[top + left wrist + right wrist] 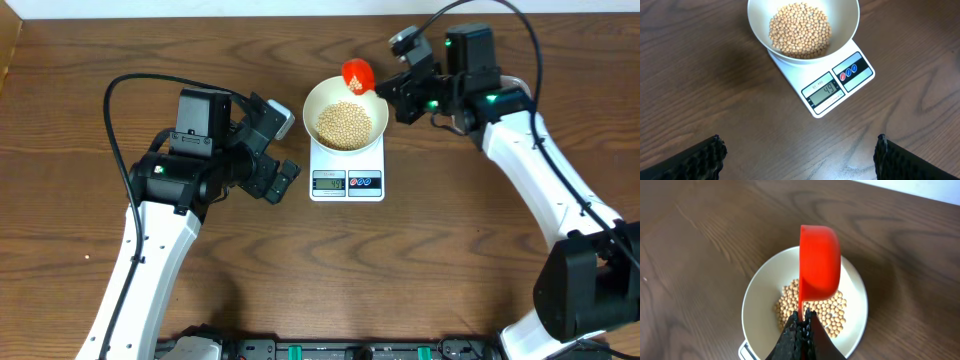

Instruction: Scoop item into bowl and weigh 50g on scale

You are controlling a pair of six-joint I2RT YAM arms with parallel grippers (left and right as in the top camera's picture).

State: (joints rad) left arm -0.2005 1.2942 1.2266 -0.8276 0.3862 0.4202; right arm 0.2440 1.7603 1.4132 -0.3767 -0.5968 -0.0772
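The white bowl [372,113] stands on the white scale [346,183] and holds a pile of tan beans [343,124]. In the left wrist view the scale's display [824,91] reads 49, below the bowl [847,25] and beans [800,30]. My right gripper [801,318] is shut on the handle of a red scoop [818,262], held tipped on its side over the bowl [757,300] and beans [832,315]. The scoop [357,73] sits at the bowl's far rim. My left gripper [799,150] is open and empty, near the scale's left side.
The bare brown wooden table [80,150] lies all around the scale. The table's far edge [200,18] runs along the top. My left arm [160,230] reaches in from the front left, my right arm [540,180] from the right.
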